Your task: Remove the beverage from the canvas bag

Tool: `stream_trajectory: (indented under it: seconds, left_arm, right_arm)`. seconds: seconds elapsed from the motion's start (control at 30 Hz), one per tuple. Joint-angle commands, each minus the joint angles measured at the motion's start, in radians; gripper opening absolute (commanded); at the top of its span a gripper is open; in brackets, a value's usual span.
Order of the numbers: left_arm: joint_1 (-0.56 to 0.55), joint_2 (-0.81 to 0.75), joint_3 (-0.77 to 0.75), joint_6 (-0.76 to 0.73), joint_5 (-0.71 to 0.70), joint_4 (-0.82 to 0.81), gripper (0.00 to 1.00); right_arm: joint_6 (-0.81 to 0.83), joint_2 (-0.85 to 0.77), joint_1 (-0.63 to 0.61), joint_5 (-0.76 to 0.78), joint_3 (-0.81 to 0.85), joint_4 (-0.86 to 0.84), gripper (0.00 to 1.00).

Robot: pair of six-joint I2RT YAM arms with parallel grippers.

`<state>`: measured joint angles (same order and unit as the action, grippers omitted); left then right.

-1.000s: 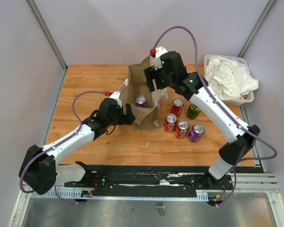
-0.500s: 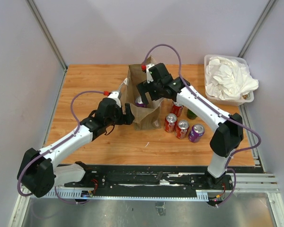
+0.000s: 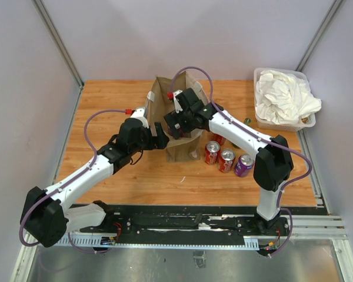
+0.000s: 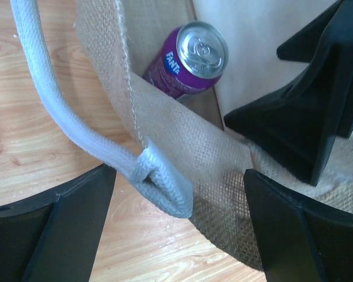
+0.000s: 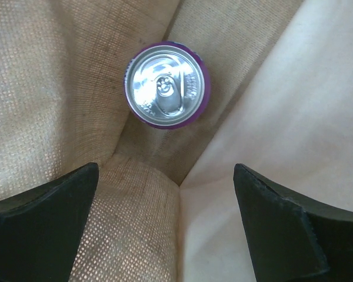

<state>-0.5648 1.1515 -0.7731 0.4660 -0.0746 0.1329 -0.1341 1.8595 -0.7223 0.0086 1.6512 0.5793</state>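
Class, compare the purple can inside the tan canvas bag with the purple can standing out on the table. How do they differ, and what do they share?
The purple Fanta can sits inside the tan canvas bag, walled by fabric; the purple table can stands on the wooden table beside a red can. The open right gripper hangs above the Fanta can; no gripper is near the table can. Both are purple with silver tops.

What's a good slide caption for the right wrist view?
Open right claw hovers over an upright purple can inside the canvas bag, not yet touching it.
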Motion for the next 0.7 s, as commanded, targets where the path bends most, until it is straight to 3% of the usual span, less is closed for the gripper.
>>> stream_trajectory:
  seconds: [0.0, 0.2, 0.4, 0.67]
  left_arm:
    - [-0.007, -0.050, -0.019, 0.057, -0.082, -0.054, 0.98]
    - [-0.007, -0.053, 0.008, 0.073, -0.128, -0.096, 1.00]
    - [-0.007, 0.019, 0.028, 0.071, -0.056, -0.079, 0.99]
    - [-0.007, 0.027, 0.077, 0.046, -0.028, -0.060, 0.78]
  right_arm:
    - [0.011, 0.023, -0.038, -0.002, -0.024, 0.031, 0.99]
    - [0.027, 0.046, -0.046, 0.004, -0.011, 0.025, 0.99]
    - [0.034, 0.097, -0.045, 0.022, 0.038, 0.017, 0.98]
    - [0.027, 0.184, -0.024, -0.037, 0.111, -0.031, 0.98]
